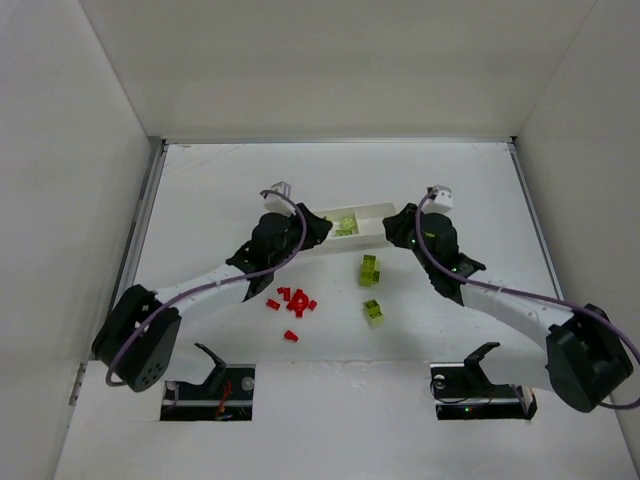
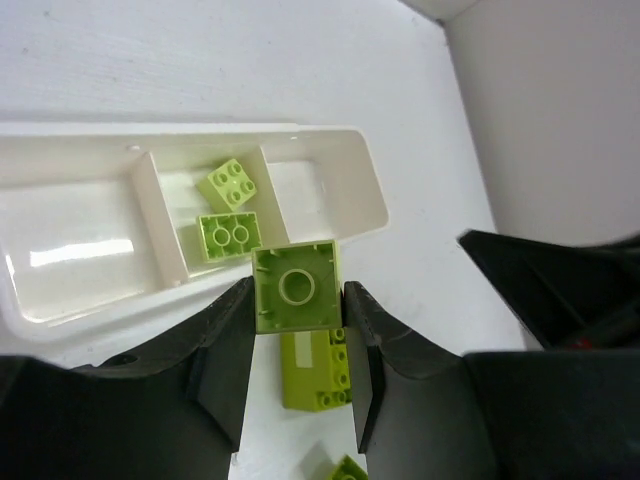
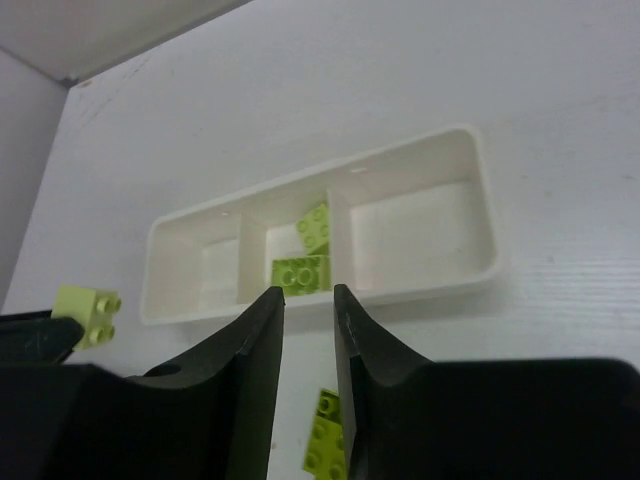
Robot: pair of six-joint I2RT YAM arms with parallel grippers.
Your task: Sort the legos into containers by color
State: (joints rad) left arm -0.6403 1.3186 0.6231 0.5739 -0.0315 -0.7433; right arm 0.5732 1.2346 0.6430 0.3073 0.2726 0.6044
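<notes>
The white tray (image 1: 377, 214) lies at mid table. Its middle compartment holds two yellow-green legos (image 2: 228, 185) (image 2: 228, 236), which also show in the right wrist view (image 3: 300, 272). My left gripper (image 2: 297, 300) is shut on a yellow-green lego (image 2: 295, 287), underside facing the left wrist camera, just short of the tray's near rim (image 2: 120, 318). Another green lego (image 2: 318, 372) lies on the table under it. My right gripper (image 3: 308, 300) is empty, its jaws a narrow gap apart, in front of the tray (image 3: 470, 150). Red legos (image 1: 293, 300) lie in a cluster near the left arm.
Two groups of green legos (image 1: 369, 270) (image 1: 374, 312) lie on the table between the arms. The two grippers (image 1: 320, 228) (image 1: 397, 228) are close together at the tray's near side. The right arm's dark body (image 2: 560, 290) fills the right of the left wrist view. Walls enclose the table.
</notes>
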